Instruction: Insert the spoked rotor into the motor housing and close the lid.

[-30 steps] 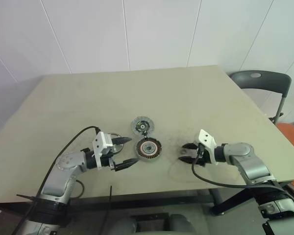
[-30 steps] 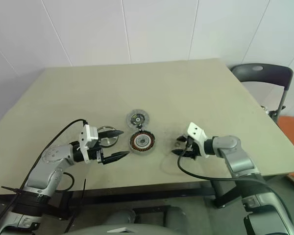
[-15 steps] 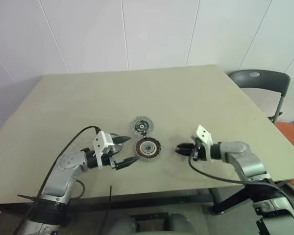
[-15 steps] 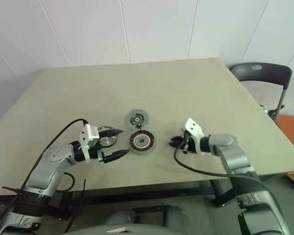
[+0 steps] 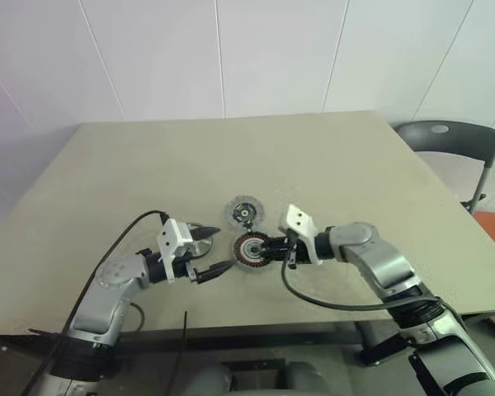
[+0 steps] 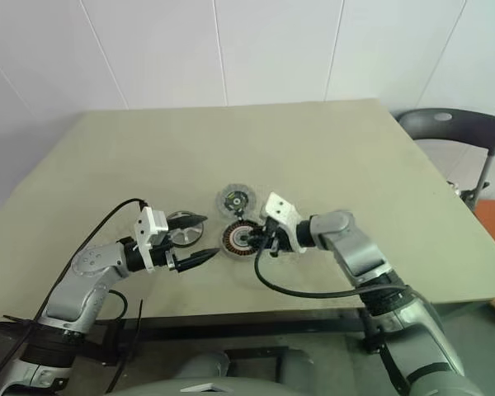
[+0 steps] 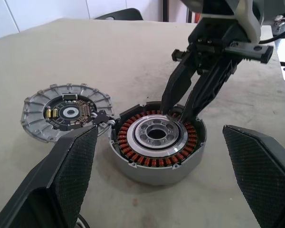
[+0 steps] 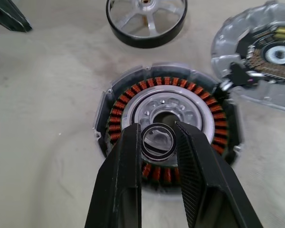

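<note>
The motor housing (image 5: 250,247), a dark ring with copper windings round a pale centre, lies mid-table. Just behind it lies the lid (image 5: 244,213), a ribbed grey disc. The spoked rotor (image 8: 146,40) lies flat to the housing's left, beside the far finger of my left gripper (image 5: 214,252). That gripper is open, its fingers both left of the housing (image 7: 156,137) and apart from it. My right gripper (image 8: 157,129) is shut on a small dark ring (image 8: 158,141) and holds it just above the housing's centre (image 8: 147,107).
The beige table (image 5: 148,165) has bare room all round the three parts. Black cables hang from both wrists near the front edge. A grey chair (image 5: 445,136) stands past the table's right corner.
My right gripper has closed on the small ring and carried it left, from the table right of the housing to above its centre. The left gripper stayed in place.
</note>
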You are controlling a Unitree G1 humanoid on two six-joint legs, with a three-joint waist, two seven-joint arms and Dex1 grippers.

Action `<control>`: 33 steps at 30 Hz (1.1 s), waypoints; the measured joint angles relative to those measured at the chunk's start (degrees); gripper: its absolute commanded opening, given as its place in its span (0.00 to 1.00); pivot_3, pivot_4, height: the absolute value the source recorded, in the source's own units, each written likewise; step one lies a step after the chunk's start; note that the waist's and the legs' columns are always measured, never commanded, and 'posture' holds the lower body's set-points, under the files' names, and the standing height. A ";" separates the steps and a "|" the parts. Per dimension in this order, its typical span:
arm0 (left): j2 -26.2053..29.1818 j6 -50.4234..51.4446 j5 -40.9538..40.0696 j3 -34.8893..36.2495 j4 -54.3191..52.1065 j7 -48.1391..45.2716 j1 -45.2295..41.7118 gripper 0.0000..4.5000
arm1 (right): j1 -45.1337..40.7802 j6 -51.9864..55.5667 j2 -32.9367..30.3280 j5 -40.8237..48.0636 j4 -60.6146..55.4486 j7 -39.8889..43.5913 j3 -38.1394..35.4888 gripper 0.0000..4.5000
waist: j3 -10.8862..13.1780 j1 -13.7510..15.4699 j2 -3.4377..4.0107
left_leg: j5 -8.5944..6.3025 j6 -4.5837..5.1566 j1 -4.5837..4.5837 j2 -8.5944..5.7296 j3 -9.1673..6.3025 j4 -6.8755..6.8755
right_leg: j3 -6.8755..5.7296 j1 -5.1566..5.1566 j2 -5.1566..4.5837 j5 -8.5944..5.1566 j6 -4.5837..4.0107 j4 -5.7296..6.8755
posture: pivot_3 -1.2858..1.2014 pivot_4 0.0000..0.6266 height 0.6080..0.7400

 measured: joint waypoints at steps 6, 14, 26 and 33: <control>-0.09 -0.10 0.00 0.00 0.00 0.74 0.91 1.00 | -2.11 -0.07 2.23 -1.08 0.93 -0.94 0.27 0.15 | 0.00 -0.07 0.00 | 0.00 0.00 0.01 0.01 -0.01 0.00 | 0.00 0.00 0.02 0.01 0.00 0.02 | 0.52 0.00 1.00; -0.35 -0.42 0.00 0.01 -0.01 0.90 1.61 1.00 | -2.19 -1.21 3.64 -3.15 3.74 -1.77 1.63 0.15 | 0.00 -0.07 0.00 | 0.00 0.00 0.02 0.01 0.01 -0.01 | 0.01 -0.01 0.02 0.02 0.00 0.02 | 0.52 0.00 1.00; -0.45 -1.45 0.00 0.06 0.14 0.71 2.07 1.00 | -3.05 -3.31 5.67 -5.02 6.47 -3.27 1.69 0.15 | 0.00 -0.10 0.00 | 0.00 0.00 0.02 0.01 0.01 -0.01 | 0.01 -0.01 0.04 0.02 -0.01 0.03 | 0.52 0.00 1.00; -0.72 -2.29 0.04 0.06 1.45 0.42 2.03 1.00 | -3.02 -3.25 5.31 -5.08 6.37 -2.43 1.69 0.15 | 0.00 -0.10 0.00 | 0.00 0.00 0.03 0.01 0.01 0.00 | 0.01 0.00 0.04 0.02 -0.01 0.03 | 0.52 0.00 1.00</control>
